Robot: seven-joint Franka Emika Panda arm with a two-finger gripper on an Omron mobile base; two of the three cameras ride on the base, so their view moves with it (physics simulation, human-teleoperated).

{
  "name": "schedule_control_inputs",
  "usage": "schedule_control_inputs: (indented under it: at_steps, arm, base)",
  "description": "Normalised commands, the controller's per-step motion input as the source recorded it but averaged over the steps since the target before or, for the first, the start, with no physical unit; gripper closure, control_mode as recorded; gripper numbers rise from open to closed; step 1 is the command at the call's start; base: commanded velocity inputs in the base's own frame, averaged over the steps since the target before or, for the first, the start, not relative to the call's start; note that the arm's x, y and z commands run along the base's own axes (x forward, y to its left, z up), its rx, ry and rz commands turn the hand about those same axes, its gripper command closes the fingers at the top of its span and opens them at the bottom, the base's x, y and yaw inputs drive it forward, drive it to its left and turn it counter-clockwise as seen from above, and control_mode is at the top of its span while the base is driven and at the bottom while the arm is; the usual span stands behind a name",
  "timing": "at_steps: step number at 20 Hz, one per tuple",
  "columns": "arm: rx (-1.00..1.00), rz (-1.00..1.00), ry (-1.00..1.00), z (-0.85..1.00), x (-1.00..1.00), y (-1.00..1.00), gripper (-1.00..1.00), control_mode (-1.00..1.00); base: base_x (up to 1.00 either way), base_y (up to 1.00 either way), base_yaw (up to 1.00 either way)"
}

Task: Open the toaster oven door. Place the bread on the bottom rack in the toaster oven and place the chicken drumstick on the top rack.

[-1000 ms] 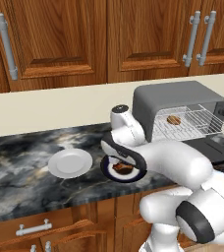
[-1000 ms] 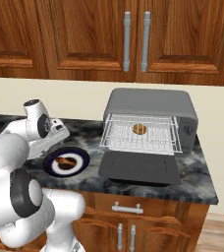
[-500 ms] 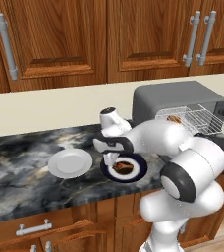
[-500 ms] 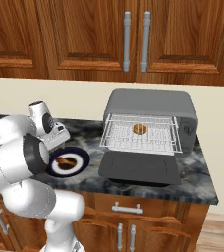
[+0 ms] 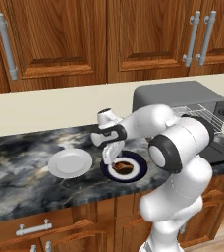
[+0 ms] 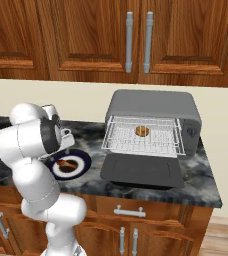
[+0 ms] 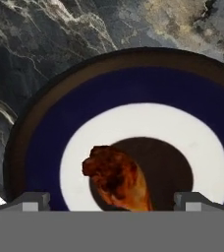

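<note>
The chicken drumstick, dark brown and lumpy, lies on a blue-rimmed plate. My gripper hangs open just above it, one fingertip on each side. From the left base, the gripper points down over the drumstick. The toaster oven stands to the right with its door folded down flat. The bread rests on a wire rack pulled out over the door. I cannot tell which rack it is.
An empty white plate sits on the dark marble counter left of the blue-rimmed plate. Wooden cabinets hang above the counter, and drawers run below its front edge.
My arm has swung round and folded over the blue-rimmed plate, bringing the hand down closer above the drumstick. The jaws stay open. The oven, rack and bread have not moved.
</note>
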Motion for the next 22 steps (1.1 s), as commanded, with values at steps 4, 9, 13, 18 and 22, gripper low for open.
schedule_control_inputs:
  at_steps: [4,9,13,18,22]
  arm:
    - [0.00,0.02,0.00,-0.28,0.05,-0.09,-1.00,-1.00]
    - [0.00,0.03,-0.02,-0.20,-0.01,-0.14,-1.00,-1.00]
    - [0.00,0.01,-0.05,-0.06,-0.12,-0.12,-1.00,-1.00]
    - [0.00,0.00,-0.07,0.00,-0.17,-0.04,-1.00,-1.00]
    - [0.01,0.00,-0.08,0.00,-0.18,-0.01,-1.00,-1.00]
  base:
    - [0.00,0.00,0.00]
    - [0.00,0.00,0.00]
    - [0.00,0.00,0.00]
    - [0.00,0.00,0.00]
    - [0.00,0.00,0.00]
